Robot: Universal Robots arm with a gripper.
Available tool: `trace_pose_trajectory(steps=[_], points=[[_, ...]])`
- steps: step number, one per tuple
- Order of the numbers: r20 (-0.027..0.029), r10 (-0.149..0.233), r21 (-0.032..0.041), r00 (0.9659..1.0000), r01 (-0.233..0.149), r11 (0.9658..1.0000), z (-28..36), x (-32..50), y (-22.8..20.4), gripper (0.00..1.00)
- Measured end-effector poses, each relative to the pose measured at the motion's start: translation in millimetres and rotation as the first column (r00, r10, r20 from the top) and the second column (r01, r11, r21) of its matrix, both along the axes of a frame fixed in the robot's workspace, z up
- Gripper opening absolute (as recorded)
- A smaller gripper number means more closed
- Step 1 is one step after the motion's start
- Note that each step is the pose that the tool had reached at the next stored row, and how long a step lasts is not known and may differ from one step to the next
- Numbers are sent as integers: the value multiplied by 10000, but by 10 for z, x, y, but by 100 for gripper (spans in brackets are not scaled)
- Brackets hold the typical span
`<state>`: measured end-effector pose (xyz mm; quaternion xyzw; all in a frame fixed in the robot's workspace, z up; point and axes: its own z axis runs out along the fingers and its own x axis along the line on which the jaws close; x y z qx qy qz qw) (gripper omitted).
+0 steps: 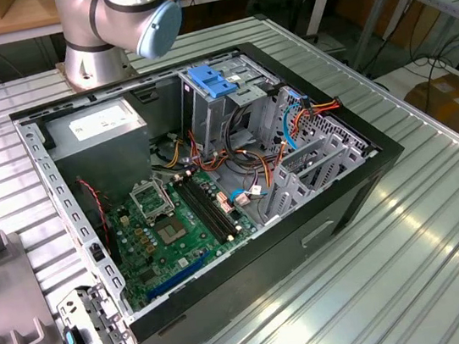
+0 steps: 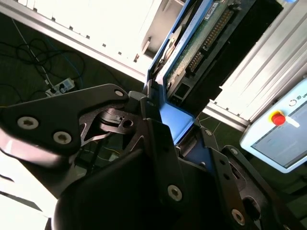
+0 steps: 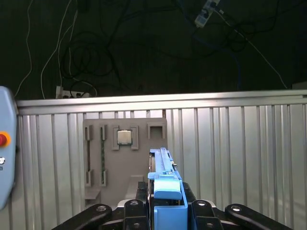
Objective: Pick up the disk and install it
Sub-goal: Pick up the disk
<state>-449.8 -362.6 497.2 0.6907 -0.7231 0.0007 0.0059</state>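
Quick status from us: the pick-up half looks done, the install half isn't. In both wrist views the gripper is pinching the disk by its blue-bracketed edge, fingers closed on either side. In the second wrist view the disk stands on edge, tilted, its green circuit-board side facing the camera.

It isn't in the computer case yet. Going by the first wrist view, we'd say it's held up in the air, off to the side of the case, over the bit of worktop where the grey fixture tray sits. In the exterior view that tray is beside the case, on the exterior view's left. The tray has a small square chip parked in one pocket.

Inside the case, the drive cage with the blue latch on top sits toward the far side, next to the grey power supply. The green motherboard lies on the case floor with loose cables around it. We can't tell from here which bay is free. A loose metal bracket lies on the worktop at the near corner of the case.

The worktop is ribbed aluminium, with the arm's base bolted just behind the case. Beyond that: wooden benches, another metal table, a cardboard box, and a dark floor with cables and a power strip. A pendant with a red stop button hangs off the worktop's edge.
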Motion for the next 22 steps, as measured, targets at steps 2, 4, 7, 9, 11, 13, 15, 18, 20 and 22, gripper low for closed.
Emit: trace_pose_trajectory(steps=[2,4,7,9,11,13,15,18,20,22], points=[[0,0,0,10000,0,10000,0,25,0,37],[0,0,0,10000,0,10000,0,60,0,37],[0,0,0,10000,0,10000,0,102,0,37],[0,0,0,10000,0,10000,0,126,0,37],[1,0,1,10000,0,10000,0,171,0,37],[-1,-1,0,10000,1,10000,0,216,0,37],[0,0,0,10000,0,10000,0,245,0,37],[0,0,0,10000,0,10000,0,292,0,37],[0,0,0,10000,0,10000,0,317,0,37],[0,0,0,10000,0,10000,0,353,0,37]])
